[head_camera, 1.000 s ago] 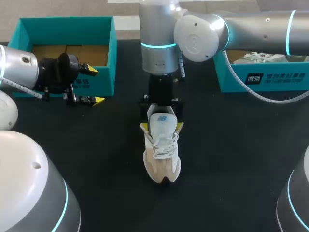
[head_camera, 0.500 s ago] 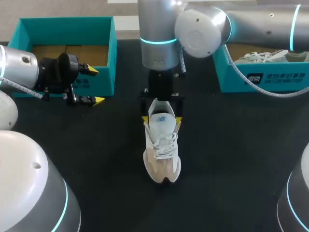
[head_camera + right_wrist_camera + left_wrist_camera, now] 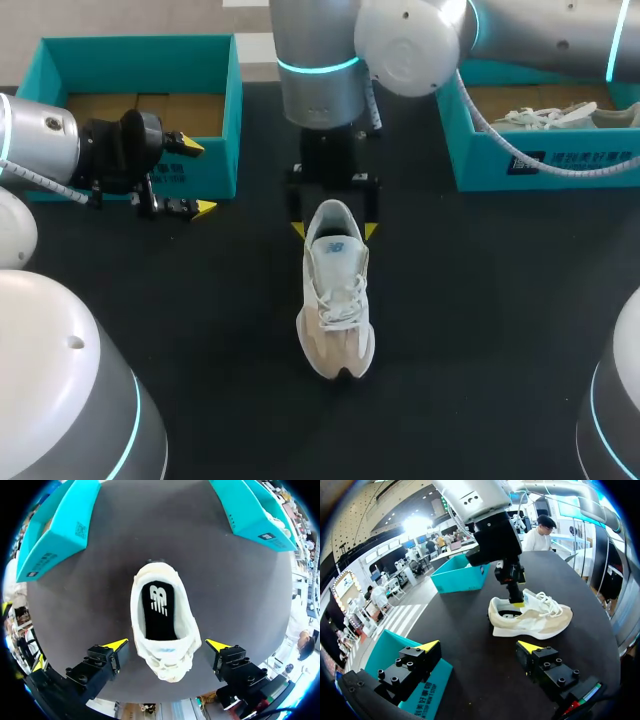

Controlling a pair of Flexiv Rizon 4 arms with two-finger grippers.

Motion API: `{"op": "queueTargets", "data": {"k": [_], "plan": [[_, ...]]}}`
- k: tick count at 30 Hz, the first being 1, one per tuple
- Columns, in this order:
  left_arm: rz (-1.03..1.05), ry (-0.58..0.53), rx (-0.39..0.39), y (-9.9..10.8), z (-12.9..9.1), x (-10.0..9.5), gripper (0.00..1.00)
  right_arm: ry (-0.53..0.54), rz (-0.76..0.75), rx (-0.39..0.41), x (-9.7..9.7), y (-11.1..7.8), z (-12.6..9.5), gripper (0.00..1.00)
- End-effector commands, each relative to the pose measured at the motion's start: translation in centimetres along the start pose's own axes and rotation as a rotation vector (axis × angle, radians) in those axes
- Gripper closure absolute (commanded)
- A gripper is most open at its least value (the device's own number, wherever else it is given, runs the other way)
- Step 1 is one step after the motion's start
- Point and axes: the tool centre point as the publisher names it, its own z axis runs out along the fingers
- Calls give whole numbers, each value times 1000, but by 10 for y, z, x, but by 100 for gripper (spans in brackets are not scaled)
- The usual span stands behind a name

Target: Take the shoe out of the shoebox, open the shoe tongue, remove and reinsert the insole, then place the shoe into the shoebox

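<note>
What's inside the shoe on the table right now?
A black insole lies in the shoe, visible through the opening. Its front end is hidden under the tongue.

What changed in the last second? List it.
The right gripper rose above the shoe's heel end, fingers open on either side of it, holding nothing. The shoe and the open left gripper stayed put.

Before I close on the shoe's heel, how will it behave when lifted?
The shoe is likely light: fabric upper, thick foam-like sole. Its soft collar will probably squash under a pinch. Held by the heel, the toe would likely droop.
</note>
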Motion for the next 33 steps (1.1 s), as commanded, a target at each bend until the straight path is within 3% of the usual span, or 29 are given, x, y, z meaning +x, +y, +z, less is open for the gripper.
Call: {"op": "queueTargets", "data": {"k": [1,2,3,4,6,15,28,33], "plan": [[-1,0,-6,-1,0,1,0,1,0,-23,-2,-16,-7,0],[-1,0,-6,-1,0,1,0,1,3,-21,-2,-18,-8,7],[-1,0,-6,-1,0,1,0,-1,5,-18,-3,-21,-7,39],[-1,0,-6,-1,0,1,0,-2,11,-12,-4,-25,-7,56],[-1,0,-6,-1,0,1,0,-3,20,-5,-5,-32,-7,64],[-1,0,-6,-1,0,1,0,13,31,14,-7,-49,1,64],[-1,0,-6,-1,0,1,0,51,-10,47,-2,-18,40,66],[-1,0,-6,-1,0,1,0,46,-22,51,-2,-14,43,66]]}}
